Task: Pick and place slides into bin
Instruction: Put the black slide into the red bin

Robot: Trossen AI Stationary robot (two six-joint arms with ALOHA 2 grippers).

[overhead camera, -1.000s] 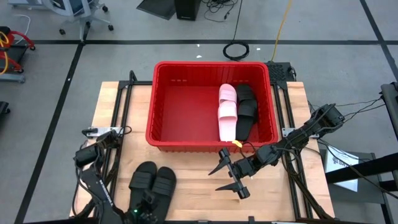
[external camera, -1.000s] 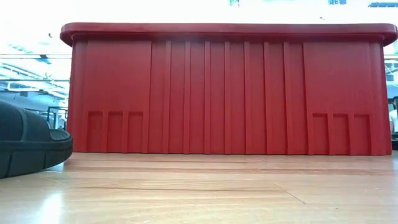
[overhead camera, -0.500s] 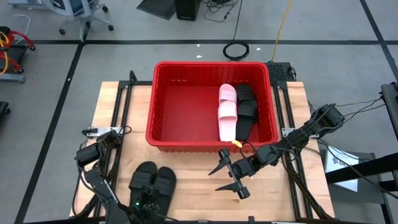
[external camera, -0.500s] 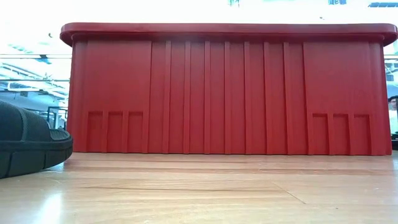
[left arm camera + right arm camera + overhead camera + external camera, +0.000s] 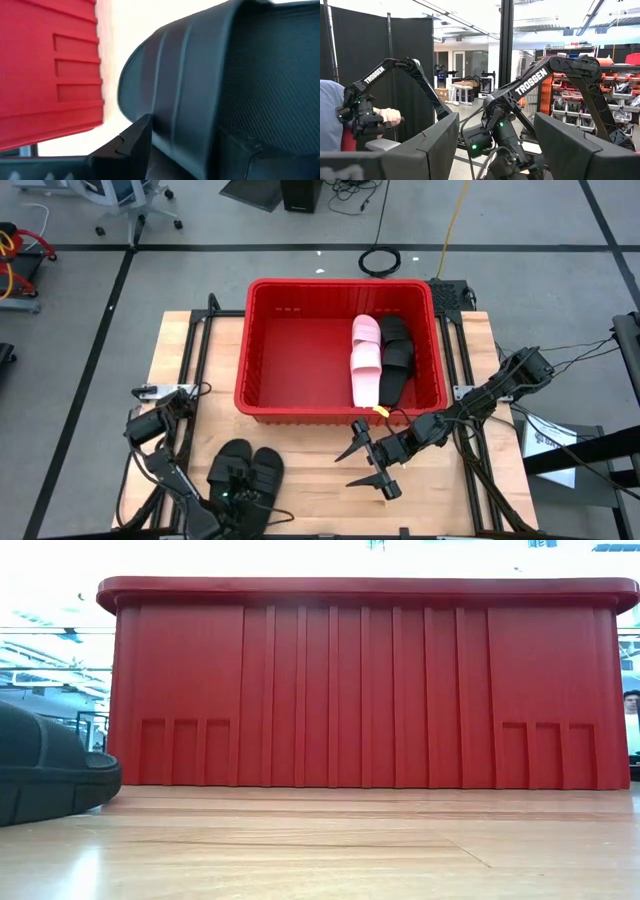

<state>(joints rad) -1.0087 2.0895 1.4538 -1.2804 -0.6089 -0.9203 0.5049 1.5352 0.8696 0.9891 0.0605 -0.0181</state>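
The red bin point(image 5: 300, 350) stands at the middle of the table and fills the low view point(image 5: 370, 690). Lying inside it, at its right side, are pink slides point(image 5: 366, 355) and black slides point(image 5: 395, 362). Two black slides point(image 5: 248, 472) lie side by side, soles down, on the table near the front left; one shows in the low view point(image 5: 50, 775). My left gripper point(image 5: 238, 494) is low at their straps, open. A black slide point(image 5: 210, 75) fills the space between its fingers. My right gripper point(image 5: 372, 466) hangs open in front of the bin. My left gripper's open fingers stand on either side of a black slide's raised strap point(image 5: 170, 100), slanting down from the table's near side. One fingertip point(image 5: 137, 135) lies right at the strap's edge. Whether it touches, I cannot tell. The slide rests on the table.
Black metal frame rails point(image 5: 190, 395) run along both sides of the wooden tabletop point(image 5: 320, 480). The bin's near wall stands just beyond the black slides. In the right wrist view, a person point(image 5: 335, 115) shows in the room, beside other robot arms point(image 5: 530, 85).
My left gripper has come down and moved toward the table's far edge, to the straps of the two black slides, rolling its wrist as it went. My right arm has kept still.
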